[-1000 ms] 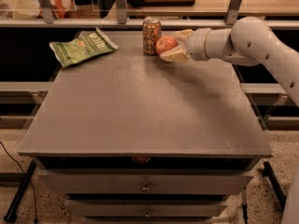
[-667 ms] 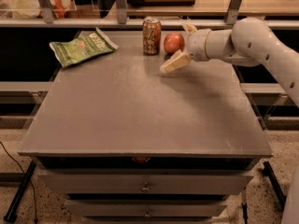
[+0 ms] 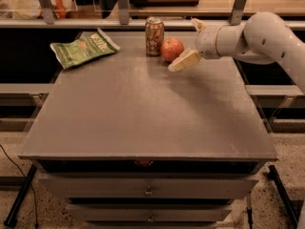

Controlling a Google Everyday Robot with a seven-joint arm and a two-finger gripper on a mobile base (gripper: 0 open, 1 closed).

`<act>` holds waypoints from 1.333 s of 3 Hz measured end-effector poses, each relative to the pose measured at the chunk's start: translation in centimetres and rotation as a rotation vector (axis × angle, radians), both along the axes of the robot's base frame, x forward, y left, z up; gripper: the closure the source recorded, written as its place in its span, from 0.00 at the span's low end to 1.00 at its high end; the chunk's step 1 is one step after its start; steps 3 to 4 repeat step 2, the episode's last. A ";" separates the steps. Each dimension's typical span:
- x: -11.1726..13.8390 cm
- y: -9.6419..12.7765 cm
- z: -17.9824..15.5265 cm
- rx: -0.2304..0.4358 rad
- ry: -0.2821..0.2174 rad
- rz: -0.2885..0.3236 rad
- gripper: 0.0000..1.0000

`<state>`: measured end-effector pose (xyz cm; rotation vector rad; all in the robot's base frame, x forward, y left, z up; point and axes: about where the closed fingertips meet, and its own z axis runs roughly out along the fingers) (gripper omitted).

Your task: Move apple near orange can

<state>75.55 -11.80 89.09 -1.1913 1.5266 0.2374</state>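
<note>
The apple (image 3: 172, 49) is seen on the table (image 3: 143, 113) in the upper middle of the frame, just beside the orange can (image 3: 154, 36). The gripper (image 3: 186, 43) is held wide open just right of the apple, with nothing in it. A green chip bag (image 3: 83, 47) is laid at the upper left.

Red apple (image 3: 171, 49) beside upright orange can (image 3: 154, 36) — gripper (image 3: 185, 44) right of apple.
</note>
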 end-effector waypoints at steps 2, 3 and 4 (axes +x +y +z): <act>-2.1 -2.8 2.1 -0.032 -0.007 -0.036 0.00; -2.1 -2.8 2.1 -0.032 -0.007 -0.036 0.00; -2.1 -2.8 2.1 -0.032 -0.007 -0.036 0.00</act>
